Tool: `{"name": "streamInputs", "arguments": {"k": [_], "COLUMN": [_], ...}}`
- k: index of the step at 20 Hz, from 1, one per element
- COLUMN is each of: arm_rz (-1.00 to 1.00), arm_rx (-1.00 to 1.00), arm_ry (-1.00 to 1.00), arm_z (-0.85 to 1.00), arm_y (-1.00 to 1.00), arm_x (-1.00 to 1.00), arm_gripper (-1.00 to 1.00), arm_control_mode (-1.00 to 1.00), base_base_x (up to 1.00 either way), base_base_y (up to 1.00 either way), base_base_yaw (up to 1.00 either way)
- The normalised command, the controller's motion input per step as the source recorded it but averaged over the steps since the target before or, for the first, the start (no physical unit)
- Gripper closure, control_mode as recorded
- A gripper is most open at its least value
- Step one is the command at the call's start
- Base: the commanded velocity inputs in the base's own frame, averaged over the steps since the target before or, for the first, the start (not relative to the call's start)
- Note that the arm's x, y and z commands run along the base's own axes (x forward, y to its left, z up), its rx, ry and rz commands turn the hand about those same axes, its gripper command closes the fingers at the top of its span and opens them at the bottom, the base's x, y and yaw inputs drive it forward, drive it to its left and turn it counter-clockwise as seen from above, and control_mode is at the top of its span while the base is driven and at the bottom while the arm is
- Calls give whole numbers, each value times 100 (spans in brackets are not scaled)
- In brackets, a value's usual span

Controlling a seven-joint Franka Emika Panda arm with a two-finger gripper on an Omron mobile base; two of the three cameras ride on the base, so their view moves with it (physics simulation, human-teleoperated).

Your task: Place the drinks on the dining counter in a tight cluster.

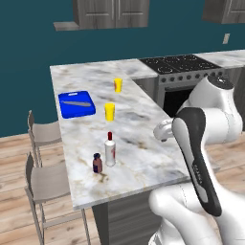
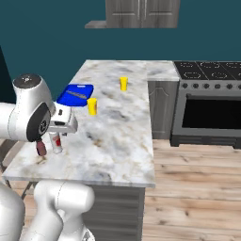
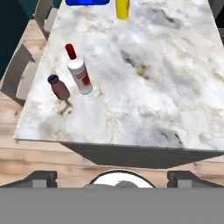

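Marble, white with grey veins, tops the table. Near its front left corner stand the short maroon bottle and, just beside it to the right, the tall white bottle with a red cap, close but apart. The end effector hangs back over the table's near edge, well apart from both bottles, jaws spread wide and empty. Further along sit two yellow cups and a blue cutting board with a knife lying on it. In the right base view the arm partly hides the bottles.
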Motion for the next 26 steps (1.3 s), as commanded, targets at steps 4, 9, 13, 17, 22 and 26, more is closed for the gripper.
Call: {"name": "streamInputs", "arguments": {"k": [4,9,13,17,22,26], "arm_rz": [-9,-2,0,0,0,0], "arm_rx": [0,0,0,0,0,0], "arm_ry": [0,0,0,0,0,0], "arm_z": [0,0,0,0,0,0], "arm_y": [0,0,0,0,0,0], "arm_x": [-6,0,0,0,0,0], "arm_gripper": [-100,-100,-100,-100,-100,-100], "arm_control_mode": [-100,-100,100,100,100,100], "base_base_x": [0,0,0,-87,-99,-56], "base_base_y": [0,0,0,-55,-62,-26], "base_base_yaw": [0,0,0,-22,-32,-65]}}
